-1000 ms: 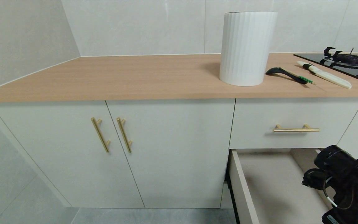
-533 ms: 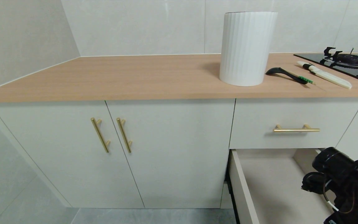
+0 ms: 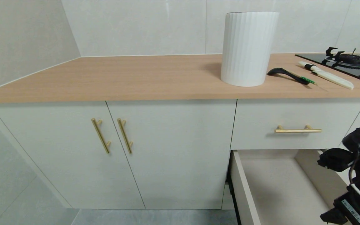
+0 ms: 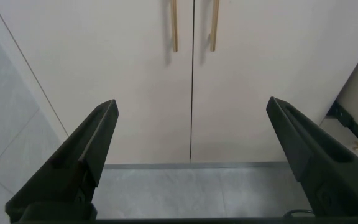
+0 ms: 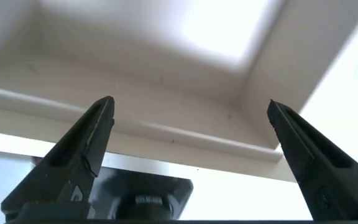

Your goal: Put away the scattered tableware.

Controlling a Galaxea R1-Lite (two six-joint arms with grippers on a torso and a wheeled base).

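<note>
Head view: on the light wooden counter [image 3: 136, 78], a black ladle with a green-tipped handle [image 3: 287, 75] and a white knife [image 3: 327, 76] lie beside a tall white ribbed cylinder [image 3: 247, 48], above the open pale drawer [image 3: 242, 187]. Right wrist view looks into a pale inside corner, with the right gripper [image 5: 191, 155] spread wide and holding nothing. Left wrist view faces closed cabinet doors with gold bar handles [image 4: 174, 25]. The left gripper [image 4: 191, 162] is likewise spread.

A tall white ribbed cylinder [image 3: 247, 48] stands on the wooden bench [image 3: 120, 78], with a black gas hob [image 3: 345, 64] at its three o'clock.
</note>
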